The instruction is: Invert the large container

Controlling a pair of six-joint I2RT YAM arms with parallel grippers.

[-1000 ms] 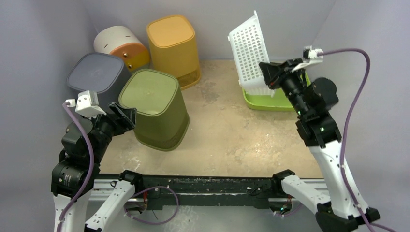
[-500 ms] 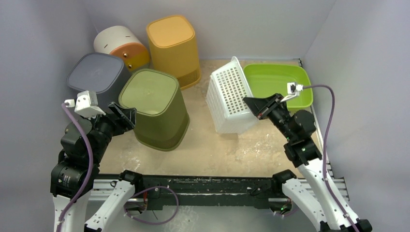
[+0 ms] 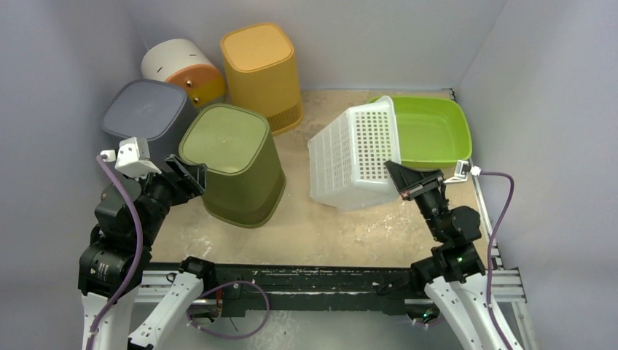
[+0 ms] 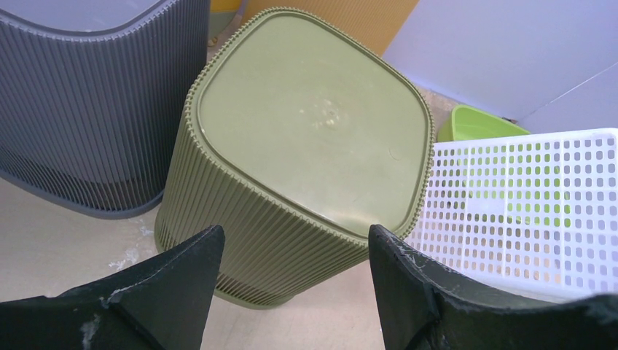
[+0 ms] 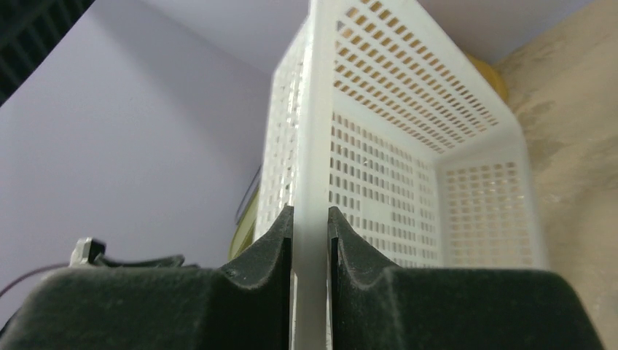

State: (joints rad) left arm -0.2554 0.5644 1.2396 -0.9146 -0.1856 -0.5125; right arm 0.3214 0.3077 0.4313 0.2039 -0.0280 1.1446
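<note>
The white perforated basket [image 3: 353, 157] lies tilted on its side at the middle right of the table, its lower edge low by the tabletop. My right gripper [image 3: 399, 176] is shut on the basket's rim [image 5: 315, 146] at its near right corner. The wrist view shows the rim pinched between both pads, with the basket's inside [image 5: 408, 131] beyond it. My left gripper [image 3: 191, 177] is open and empty, just in front of the upside-down olive bin [image 3: 233, 164]. In the left wrist view the gripper [image 4: 295, 237] faces that bin's ribbed side [image 4: 306, 146].
A lime green tray [image 3: 431, 131] sits behind the basket at the right wall. A grey bin [image 3: 146, 113], an orange bin [image 3: 261, 73] and a white-and-orange container [image 3: 181, 69] on its side stand at the back left. Grey walls close in on three sides.
My right arm has swung the basket down from high over the green tray, left and toward me, and lowered it to the table, turning it onto its side. The left arm has not moved.
</note>
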